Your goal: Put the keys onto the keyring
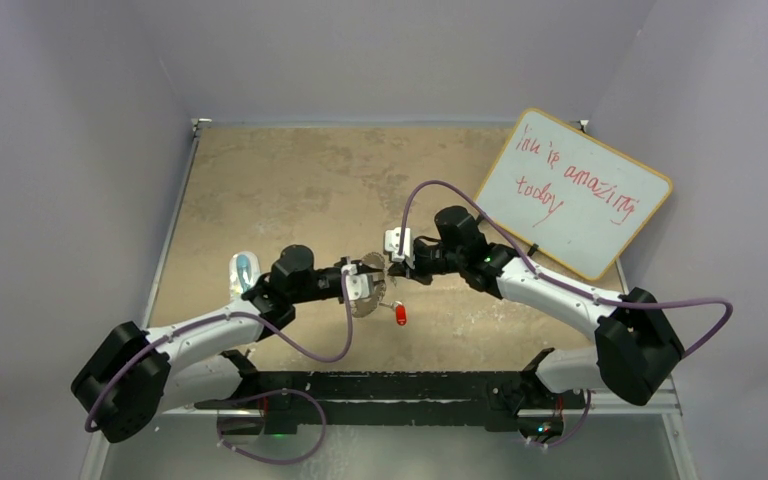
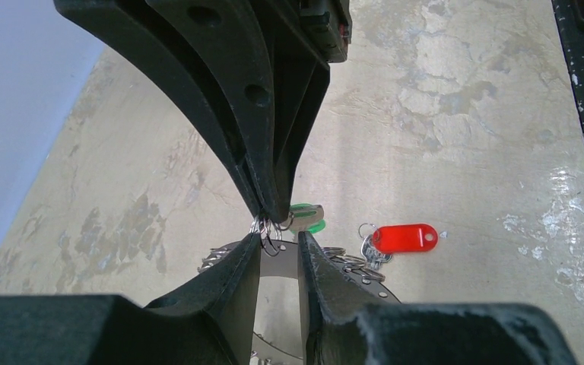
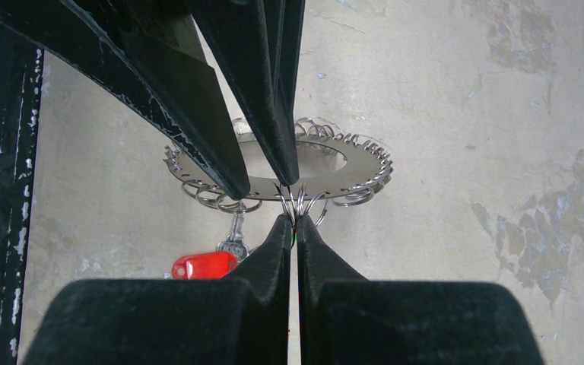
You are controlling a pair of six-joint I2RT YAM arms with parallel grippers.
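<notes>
Your right gripper [image 3: 293, 224] clenches a fringe loop of the keyring [image 3: 350, 171] | left gripper [image 2: 280, 255] straddles its rim, grip unclear | green key [image 2: 308, 218] half hidden behind fingers [image 2: 274, 152] | red key [image 2: 403, 238] on table [image 2: 464, 114], just beside ring.

Red key [image 1: 401, 316] on mottled table [image 1: 290, 180]
</notes>
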